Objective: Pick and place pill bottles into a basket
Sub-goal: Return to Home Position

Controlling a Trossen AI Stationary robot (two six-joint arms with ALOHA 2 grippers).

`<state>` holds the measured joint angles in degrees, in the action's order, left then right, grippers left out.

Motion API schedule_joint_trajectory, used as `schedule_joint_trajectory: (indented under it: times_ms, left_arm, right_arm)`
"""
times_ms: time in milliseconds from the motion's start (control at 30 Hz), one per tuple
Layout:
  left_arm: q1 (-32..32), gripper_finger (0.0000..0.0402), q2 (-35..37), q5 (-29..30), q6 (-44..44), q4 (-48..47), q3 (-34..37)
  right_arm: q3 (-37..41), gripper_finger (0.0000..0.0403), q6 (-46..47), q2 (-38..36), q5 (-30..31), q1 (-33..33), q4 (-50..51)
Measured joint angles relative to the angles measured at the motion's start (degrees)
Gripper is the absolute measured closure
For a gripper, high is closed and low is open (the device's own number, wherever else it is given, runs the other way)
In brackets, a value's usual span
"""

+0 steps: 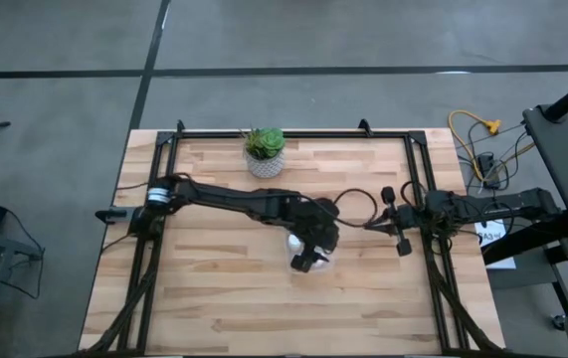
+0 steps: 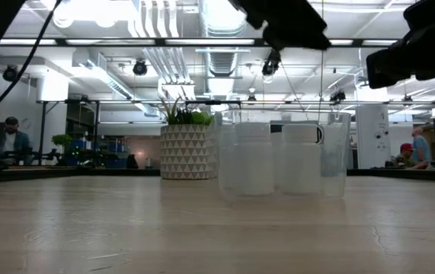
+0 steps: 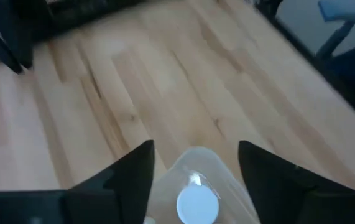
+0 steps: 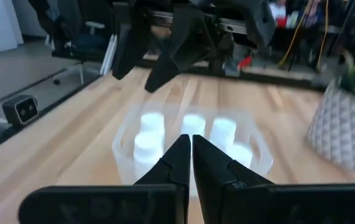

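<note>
The clear basket (image 1: 293, 242) stands on the table's middle, mostly under my left gripper. Several white pill bottles (image 4: 193, 126) stand upright inside it; they also show through its wall in the low view (image 2: 301, 156). My left gripper (image 1: 310, 261) hovers open and empty just above the basket, and in its wrist view (image 3: 196, 171) one bottle's cap (image 3: 197, 203) lies below, between the fingers. My right gripper (image 4: 191, 155) is shut and empty, to the basket's right (image 1: 378, 226), pointing at it. No bottle shows outside the basket.
A whitish patterned pot with a green plant (image 1: 265, 151) stands at the table's far edge, behind the basket (image 2: 187, 152). A dark metal frame (image 1: 418, 159) runs along the table's edges. Bare wood lies in front of the basket (image 1: 264, 308).
</note>
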<state>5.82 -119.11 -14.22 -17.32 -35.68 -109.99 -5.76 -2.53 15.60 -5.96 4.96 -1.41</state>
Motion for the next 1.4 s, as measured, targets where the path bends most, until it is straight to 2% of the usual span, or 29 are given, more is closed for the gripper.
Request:
schedule_joint_trajectory:
  times_ms: [167, 267, 367, 533, 667, 833, 967, 1167, 1400]
  left_arm:
    - [0.0, 0.0257, 7.0, 0.1, -0.1, 4.2, 7.0]
    - [0.0, 0.0300, 12.9, 0.2, -0.2, 7.1, 13.5]
    - [0.1, 0.0339, 20.3, 0.2, 0.0, 16.5, 24.0]
    - [0.1, 0.0391, 33.9, 0.3, 0.5, 37.3, 46.9]
    - [-0.1, 0.0397, 44.4, 3.4, 3.1, 50.0, 61.2]
    - [-0.1, 0.0399, 55.7, 8.1, 5.0, 54.7, 74.0]
    - [-0.1, 0.0401, 62.6, 8.8, 6.4, 59.4, 82.9]
    - [-0.2, 0.0401, 72.2, 14.0, 9.5, 59.6, 92.2]
    - [-0.2, 0.0401, 84.4, 14.7, 9.5, 56.0, 97.4]
  right_arm:
    - [0.2, 0.0394, -2.4, -2.5, -0.1, 0.0, -1.0]
    - [0.4, 0.0394, -2.7, -4.4, -0.1, 0.0, -1.0]
    - [1.2, 0.0394, -3.9, -6.6, 0.0, 0.0, -1.3]
    - [3.6, 0.0394, -4.0, -10.6, 1.5, 0.0, -0.9]
    - [4.1, 0.0394, -3.8, -12.4, 3.9, 0.0, -0.1]
    - [4.1, 0.0394, -3.3, -13.3, 7.2, 0.0, -0.2]
    - [4.2, 0.0394, -1.8, -13.3, 10.9, 0.0, -0.2]
    - [4.2, 0.0394, -0.3, -13.2, 11.8, 0.0, 0.7]
    - [4.2, 0.0394, 1.1, -13.2, 13.8, 0.0, 0.8]
